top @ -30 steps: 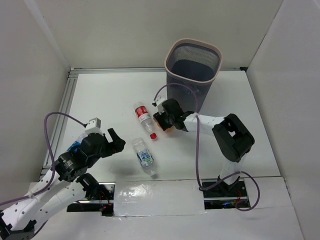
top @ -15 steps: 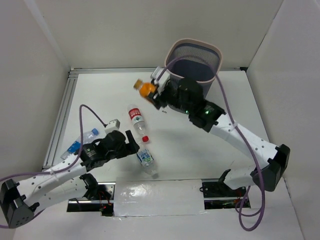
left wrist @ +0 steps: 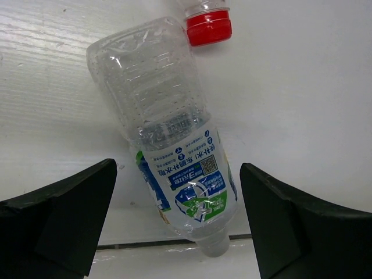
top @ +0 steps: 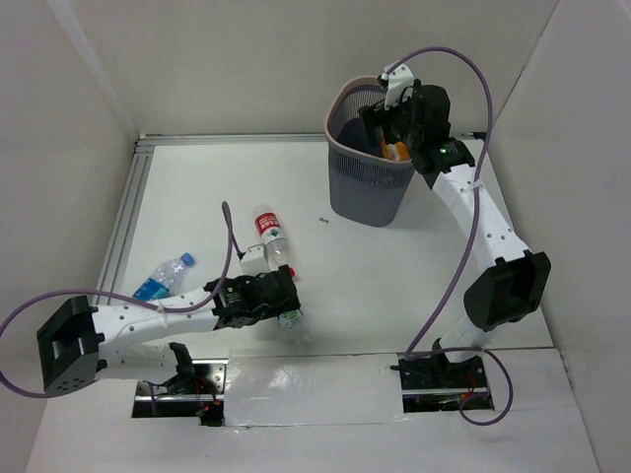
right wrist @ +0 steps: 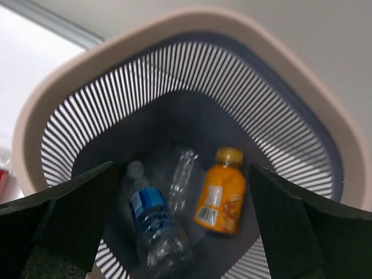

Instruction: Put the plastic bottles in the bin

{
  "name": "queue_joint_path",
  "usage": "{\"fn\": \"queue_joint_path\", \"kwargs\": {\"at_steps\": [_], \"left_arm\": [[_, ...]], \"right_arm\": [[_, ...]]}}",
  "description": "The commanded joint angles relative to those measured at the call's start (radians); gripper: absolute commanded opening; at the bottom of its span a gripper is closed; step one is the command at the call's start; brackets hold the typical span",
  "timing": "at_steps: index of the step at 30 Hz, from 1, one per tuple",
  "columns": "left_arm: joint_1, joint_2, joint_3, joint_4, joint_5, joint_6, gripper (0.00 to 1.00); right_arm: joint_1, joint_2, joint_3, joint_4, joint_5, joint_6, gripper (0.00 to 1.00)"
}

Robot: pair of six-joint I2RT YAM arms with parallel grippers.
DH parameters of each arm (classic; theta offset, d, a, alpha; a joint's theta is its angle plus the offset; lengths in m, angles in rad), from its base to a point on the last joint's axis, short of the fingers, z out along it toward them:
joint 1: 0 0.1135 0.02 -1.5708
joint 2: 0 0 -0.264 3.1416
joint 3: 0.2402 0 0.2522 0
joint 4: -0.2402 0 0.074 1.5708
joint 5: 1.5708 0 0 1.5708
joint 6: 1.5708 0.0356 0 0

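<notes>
My right gripper (top: 392,126) hangs open over the bin (top: 347,182), a grey-purple mesh basket with a pale rim (right wrist: 52,99). Inside the bin lie a stubby orange bottle (right wrist: 221,195), a clear unlabelled bottle (right wrist: 181,177) and a blue-labelled bottle (right wrist: 152,218), all free of the right gripper (right wrist: 186,232). My left gripper (left wrist: 177,224) stands open low over a clear bottle with a green-blue label (left wrist: 174,145), which lies on the table between its fingers (left wrist: 64,215). In the top view, that left gripper (top: 279,297) hides most of this bottle (top: 290,317).
A red-capped, red-labelled bottle (top: 268,232) lies just beyond the left gripper, its cap (left wrist: 208,26) close to the green-blue bottle's base. Another blue-labelled bottle (top: 163,279) lies at the table's left, near the metal rail (top: 126,212). White walls enclose the table on three sides.
My right arm carried the orange bottle from the table's middle up over the bin and opened; the bottle is now inside. My left arm reached right, over the green-blue bottle.
</notes>
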Motion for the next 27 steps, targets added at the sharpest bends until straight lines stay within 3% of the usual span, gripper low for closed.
{"fn": "queue_joint_path", "kwargs": {"at_steps": [1, 8, 12, 13, 17, 18, 20, 22, 24, 27], "left_arm": [[-0.016, 0.032, 0.057, -0.044, -0.104, -0.085, 1.0], [-0.027, 0.202, 0.084, -0.044, -0.084, -0.099, 1.0], [-0.036, 0.331, 0.143, -0.035, -0.093, -0.068, 0.96], [-0.036, 0.346, 0.158, -0.035, -0.093, -0.068, 0.93], [-0.096, 0.287, 0.19, -0.116, -0.093, -0.086, 0.5], [-0.125, 0.218, 0.19, -0.145, -0.093, -0.105, 0.3], [-0.159, 0.141, 0.201, -0.239, -0.104, -0.16, 0.16], [-0.205, 0.029, 0.253, -0.423, -0.116, -0.272, 0.06], [-0.238, -0.032, 0.296, -0.538, -0.137, -0.368, 0.04], [-0.252, -0.099, 0.429, -0.629, -0.186, -0.32, 0.03]], "right_arm": [[-0.029, -0.054, 0.028, -0.052, -0.12, 0.045, 1.0], [-0.038, -0.212, -0.159, -0.03, -0.186, 0.074, 1.0], [-0.072, -0.303, -0.236, -0.02, -0.327, 0.074, 1.0], [-0.081, -0.321, -0.252, -0.02, -0.35, 0.074, 1.0], [-0.144, -0.397, -0.313, -0.02, -0.446, 0.083, 1.0], [-0.161, -0.422, -0.334, -0.02, -0.467, 0.083, 1.0], [-0.193, -0.449, -0.359, -0.02, -0.534, 0.083, 0.98], [-0.239, -0.469, -0.39, -0.02, -0.579, 0.083, 0.92], [-0.265, -0.481, -0.402, -0.02, -0.642, 0.083, 0.86], [-0.326, -0.481, -0.411, -0.029, -0.714, 0.072, 0.61]]}}
